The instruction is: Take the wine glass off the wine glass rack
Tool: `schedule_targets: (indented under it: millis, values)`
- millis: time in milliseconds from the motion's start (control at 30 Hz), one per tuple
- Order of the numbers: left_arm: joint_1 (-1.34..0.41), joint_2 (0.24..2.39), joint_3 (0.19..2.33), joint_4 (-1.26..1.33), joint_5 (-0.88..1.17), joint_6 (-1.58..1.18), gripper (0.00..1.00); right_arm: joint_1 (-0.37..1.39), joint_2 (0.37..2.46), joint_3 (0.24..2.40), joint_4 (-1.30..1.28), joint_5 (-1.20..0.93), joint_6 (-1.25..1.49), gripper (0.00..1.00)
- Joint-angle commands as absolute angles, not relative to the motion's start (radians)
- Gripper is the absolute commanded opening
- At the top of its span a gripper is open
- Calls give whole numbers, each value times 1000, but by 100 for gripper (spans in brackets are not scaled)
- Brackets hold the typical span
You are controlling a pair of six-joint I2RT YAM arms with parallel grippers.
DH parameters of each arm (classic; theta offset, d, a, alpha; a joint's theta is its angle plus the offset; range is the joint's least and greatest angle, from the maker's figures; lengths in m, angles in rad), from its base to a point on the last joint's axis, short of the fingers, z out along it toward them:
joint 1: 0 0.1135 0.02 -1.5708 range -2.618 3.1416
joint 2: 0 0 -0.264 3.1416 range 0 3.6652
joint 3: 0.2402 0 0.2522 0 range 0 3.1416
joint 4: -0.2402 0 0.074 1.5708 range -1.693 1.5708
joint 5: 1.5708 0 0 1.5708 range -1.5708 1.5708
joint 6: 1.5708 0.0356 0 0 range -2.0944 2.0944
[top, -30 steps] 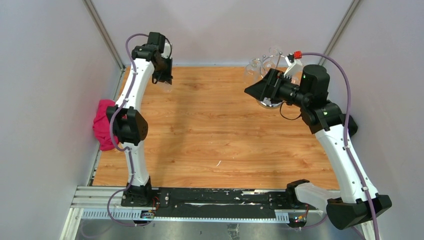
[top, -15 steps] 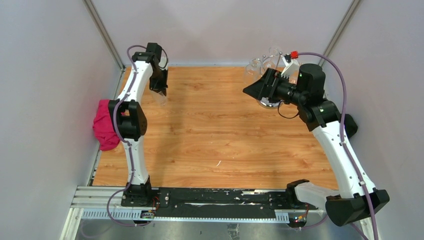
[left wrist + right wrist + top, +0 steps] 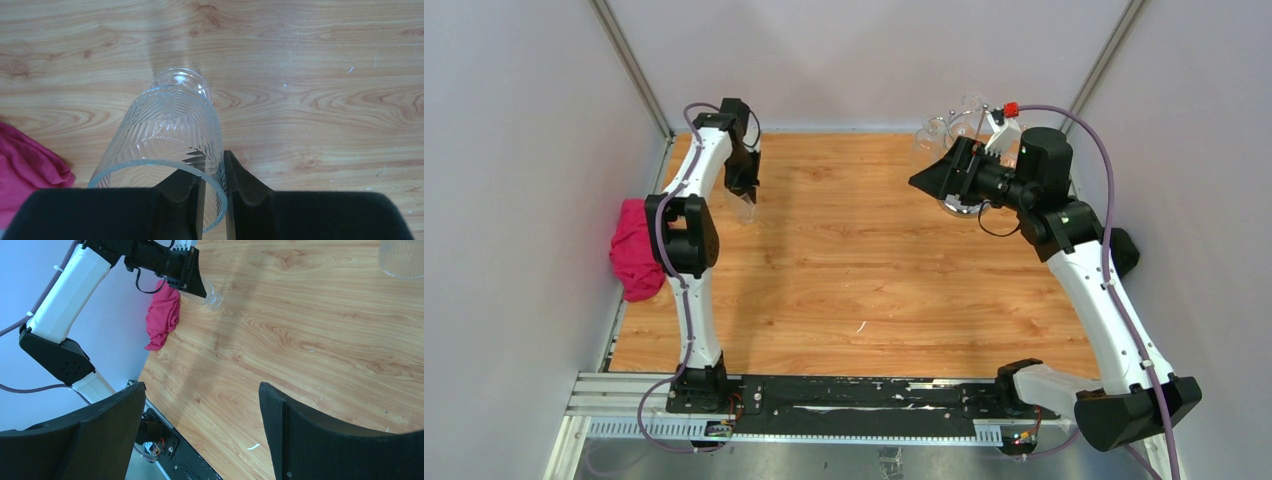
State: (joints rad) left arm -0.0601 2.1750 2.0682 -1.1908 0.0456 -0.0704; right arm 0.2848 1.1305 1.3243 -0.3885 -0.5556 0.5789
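Note:
My left gripper (image 3: 746, 192) is shut on the rim of a clear ribbed wine glass (image 3: 746, 208), low over the table's back left. In the left wrist view, one finger (image 3: 182, 182) is inside the glass (image 3: 170, 125) and the other (image 3: 242, 177) outside; the gripper (image 3: 212, 167) pinches the wall. I cannot tell if the glass touches the wood. The chrome wine glass rack (image 3: 964, 118) stands at the back right, partly hidden by my right arm, with clear glasses (image 3: 932, 135) on it. My right gripper (image 3: 929, 180) is open and empty beside it, jaws wide in its wrist view (image 3: 200, 395).
A pink cloth (image 3: 632, 250) lies at the table's left edge, also in the left wrist view (image 3: 25, 160) and the right wrist view (image 3: 164, 315). A clear glass (image 3: 402, 257) shows at the top right. White walls enclose the wooden table (image 3: 854, 270).
My left arm has moved the glass forward and down from the back left corner toward the table. My right arm has hardly moved.

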Motion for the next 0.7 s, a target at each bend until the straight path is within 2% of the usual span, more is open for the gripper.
schedule_targets:
  millis: [0,667]
  values:
    - [-41,2192,2045,-1146,86,-66,0,268,1124,1308,-376,-571,573,89]
    - [-37,2184,1932,-1083,71,-85,0,269,1140,1303,-361,-583,582,89]
